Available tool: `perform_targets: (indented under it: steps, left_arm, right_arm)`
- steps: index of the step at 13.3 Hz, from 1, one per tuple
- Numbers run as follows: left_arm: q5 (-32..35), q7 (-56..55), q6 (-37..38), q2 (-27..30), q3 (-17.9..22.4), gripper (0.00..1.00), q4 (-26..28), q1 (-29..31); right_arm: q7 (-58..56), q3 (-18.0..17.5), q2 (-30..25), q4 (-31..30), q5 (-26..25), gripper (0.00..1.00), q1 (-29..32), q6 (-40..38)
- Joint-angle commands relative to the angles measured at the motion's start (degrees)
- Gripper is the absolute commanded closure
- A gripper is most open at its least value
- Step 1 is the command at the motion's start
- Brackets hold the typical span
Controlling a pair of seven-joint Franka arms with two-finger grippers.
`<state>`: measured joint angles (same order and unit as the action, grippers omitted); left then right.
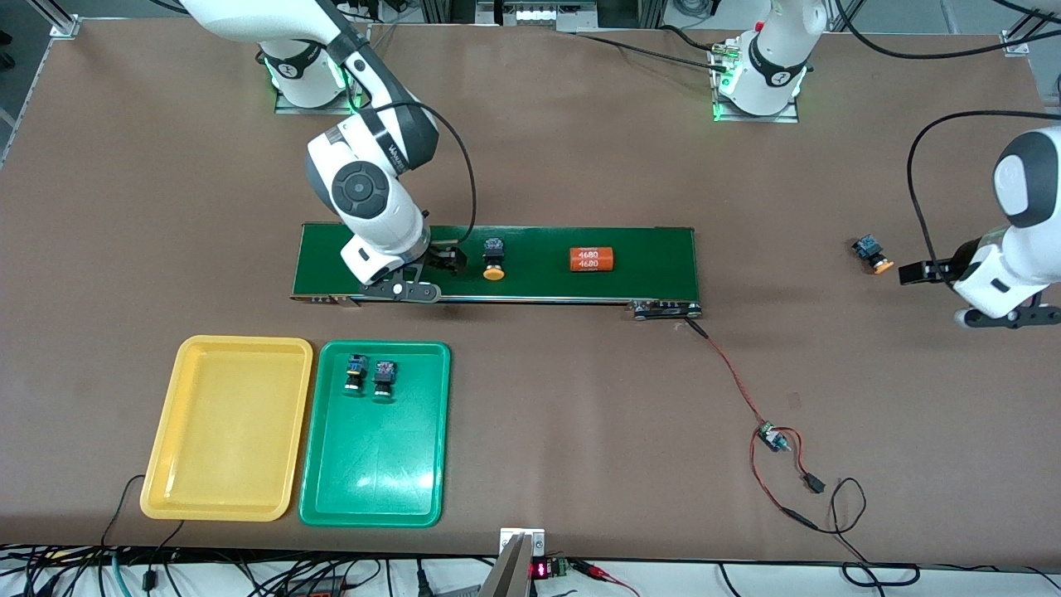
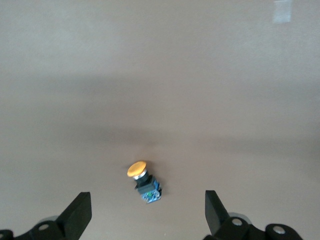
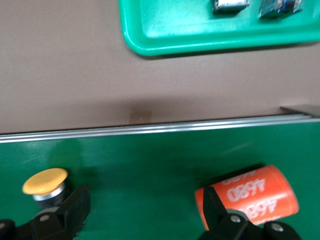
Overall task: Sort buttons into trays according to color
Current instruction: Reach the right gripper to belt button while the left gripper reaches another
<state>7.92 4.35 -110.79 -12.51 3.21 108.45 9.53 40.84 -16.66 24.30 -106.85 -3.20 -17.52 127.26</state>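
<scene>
Buttons: we see one yellow-cap button [image 1: 494, 258] on the conveyor belt [image 1: 646, 257], just beside the right gripper [image 1: 448, 258], whose fingers stand wide apart w/ nothing held; a 2nd yellow-cap button [image 1: 872, 254] lies off the belt toward the left arm's end, near the left gripper [image 1: 910, 272], also spread wide & empty. Front view shows us two green-cap buttons [image 1: 370, 377] in the green tray [image 1: 375, 497], nearer the camera than the belt, w/ the yellow tray [image 1: 224, 489] beside it. Right wrist view shows the orange 4680 cylinder [image 3: 247, 195] close up.

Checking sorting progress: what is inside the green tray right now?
Two buttons with green caps lie side by side in the green tray, at its end nearer the conveyor belt. The tray's remaining floor shows bare; nothing covers any of it.
</scene>
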Motion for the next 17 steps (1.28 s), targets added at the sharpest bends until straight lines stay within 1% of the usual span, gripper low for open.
perform_targets:
  steps: [1, 2, 5, 7, 9, 10, 11, 14, 17]
  left_arm:
    - [-0.89, -5.12, 0.13, 5.21, 0.66, 0.00, 4.92, -0.04]
    - [-0.80, -7.23, -0.39, 5.39, 0.66, 0.00, 5.97, 0.14]
    - [-0.10, -6.99, -2.76, 5.22, 0.83, 0.00, 7.21, 0.14]
    - [-0.10, -6.81, -1.98, 4.87, 1.10, 0.00, 7.65, 0.40]
    - [-0.10, -6.64, -3.20, 3.56, 1.27, 0.00, 10.71, 1.19]
    - [-0.18, -6.99, -3.73, 2.42, 1.88, 0.00, 11.16, 1.19]
    - [-0.44, -7.69, -4.78, 1.28, 3.54, 0.00, 12.47, 1.19]
    - [-0.89, -7.69, -13.99, -1.97, 6.45, 0.00, 16.52, 1.19]
    - [-0.97, -7.60, -19.36, -5.49, 6.90, 0.00, 18.20, 1.19]
  right_arm:
    - [4.07, -1.80, -1.27, -1.61, -0.06, 0.00, 0.12, 0.09]
    - [4.77, -2.06, -1.01, -1.61, -0.14, 0.00, 0.03, 0.09]
    - [7.41, -2.68, -0.31, -1.52, -0.14, 0.00, -1.11, 0.18]
    - [9.16, -2.68, 0.40, -1.52, -0.32, 0.00, -1.81, 0.44]
    - [9.52, -2.68, 1.27, -1.26, -0.49, 0.00, -1.99, 0.62]
    - [9.78, -2.68, 1.63, -1.26, -0.49, 0.00, -1.99, 0.70]
    - [9.79, -2.68, 1.98, -1.17, -0.49, 0.00, -1.99, 0.88]
    - [9.87, -2.68, 2.68, -1.17, -0.49, 0.00, -1.91, 1.50]
    - [10.14, -2.68, 3.38, -1.08, -0.76, 0.00, -1.91, 2.02]
